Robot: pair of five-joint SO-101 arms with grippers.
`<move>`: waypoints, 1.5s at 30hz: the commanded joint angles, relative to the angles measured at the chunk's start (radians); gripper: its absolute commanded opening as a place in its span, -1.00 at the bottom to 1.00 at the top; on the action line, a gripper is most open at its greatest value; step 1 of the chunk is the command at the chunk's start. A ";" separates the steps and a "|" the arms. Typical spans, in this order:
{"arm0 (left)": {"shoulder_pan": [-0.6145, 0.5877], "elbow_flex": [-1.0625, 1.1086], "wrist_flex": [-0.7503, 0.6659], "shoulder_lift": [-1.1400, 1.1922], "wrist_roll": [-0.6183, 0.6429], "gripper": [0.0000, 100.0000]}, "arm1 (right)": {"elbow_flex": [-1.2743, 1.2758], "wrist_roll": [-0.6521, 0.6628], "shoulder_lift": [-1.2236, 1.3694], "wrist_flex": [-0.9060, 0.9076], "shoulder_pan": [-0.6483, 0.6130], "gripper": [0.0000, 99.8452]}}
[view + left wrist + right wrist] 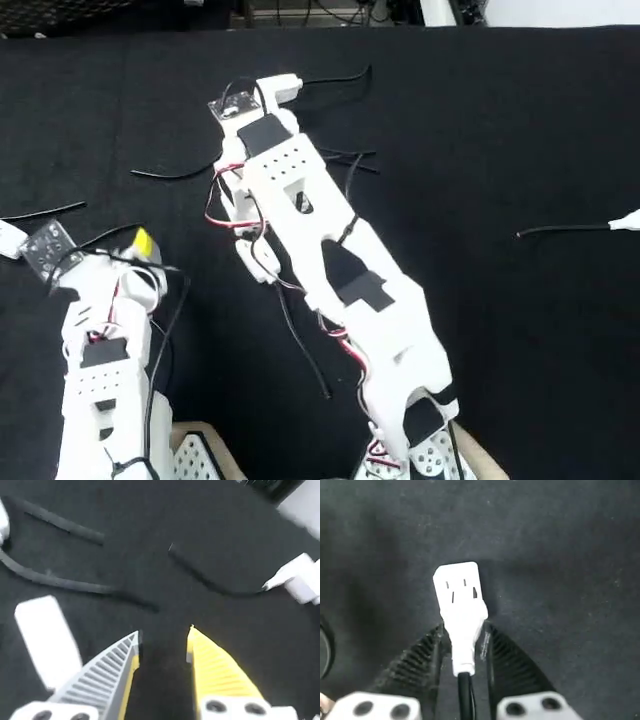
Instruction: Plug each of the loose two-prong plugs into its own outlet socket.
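Black cloth (500, 130) covers the table, with loose black cords (170, 175) strewn across it. Your right gripper (462, 630) is clamped on a white socket (457, 587), its fingers pinching the narrow neck where the cord enters. In the high view that socket sits near the middle of the cloth, under the longer arm. Your left gripper (163, 632) hangs over bare cloth near the left edge, fingers spread and nothing between them.

I'd judge you're at the holding step: one socket is secured, no plug is in hand, and nothing looks mated yet. The next move calls for the left gripper to take a plug. A white piece (42, 640) lies just beside that gripper, and a second white piece (300, 577) lies farther off on a cord. Both are too blurred to call plug or socket. A white end (625, 220) lies at the cloth's right edge, well apart from both arms. After that, the prongs must line up with the slots.

The socket's long axis runs straight out from the wrist, in line with the fingers, with the cord trailing back between them. Its slotted face is turned towards the wrist camera, so a plug would likely have to come in against that face, not end-on.
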 commanded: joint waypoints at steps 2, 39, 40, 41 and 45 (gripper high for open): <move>-0.012 0.007 0.075 -0.018 -0.003 -0.68 | -0.053 -0.011 0.007 0.020 0.011 -0.98; -0.033 -0.010 0.138 -0.018 0.003 -0.68 | -0.084 -0.101 0.087 0.000 -0.028 -0.98; -0.035 -0.016 0.143 -0.018 0.003 -0.68 | -0.084 -0.103 0.096 -0.003 -0.028 -0.98; -0.036 -0.021 0.144 -0.018 0.003 -0.68 | -0.087 -0.104 0.099 -0.003 -0.028 -0.98; -0.035 -0.021 0.144 -0.018 0.003 -0.68 | -0.131 -0.104 0.101 0.008 -0.028 -0.98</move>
